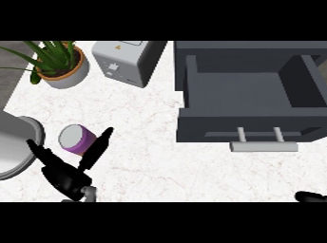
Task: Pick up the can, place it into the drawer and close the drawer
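From my remote seat: can (76,138) lies well left of the open drawer (254,92); plant (57,64) and toaster (128,60) sit behind the can.

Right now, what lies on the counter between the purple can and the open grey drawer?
Nothing. In the head view, only bare white marble counter stretches from the purple can with its silver lid to the open dark grey drawer.

White marble counter (152,156), potted plant (57,64), grey toaster (128,60).
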